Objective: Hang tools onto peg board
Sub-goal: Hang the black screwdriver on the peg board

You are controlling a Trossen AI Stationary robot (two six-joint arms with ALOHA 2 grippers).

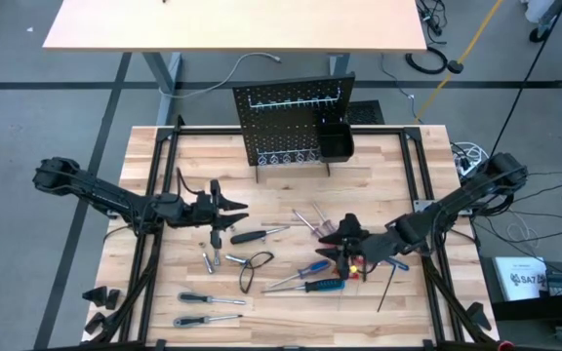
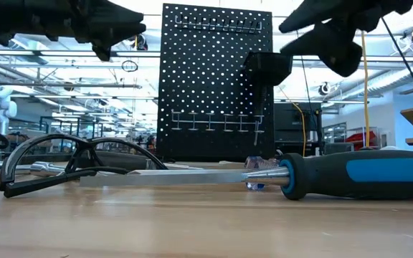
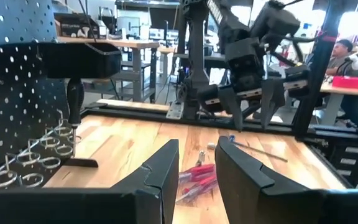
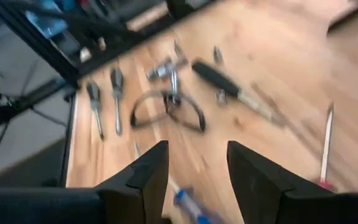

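Note:
The peg board (image 1: 296, 122) stands upright at the table's far middle, with hook rows and a small black bin (image 1: 337, 142). The tools lie loose on the table: a black-handled screwdriver (image 1: 252, 235), black-framed safety glasses, a blue-handled screwdriver (image 1: 322, 286), red-handled ones (image 3: 197, 174) and two more near the front (image 1: 208, 309). My left gripper (image 1: 237, 213) hovers open left of the middle, level, pointing toward the table's right edge. My right gripper (image 1: 322, 252) hovers open above the red and blue handles, tilted down, nothing between its fingers.
Small silver bits (image 1: 211, 259) lie below my left gripper. A thin hex key (image 1: 386, 292) lies at the front right. In the low view the blue-handled screwdriver (image 2: 364, 175) lies close across the front. Black frame rails (image 1: 154, 244) run along both table sides.

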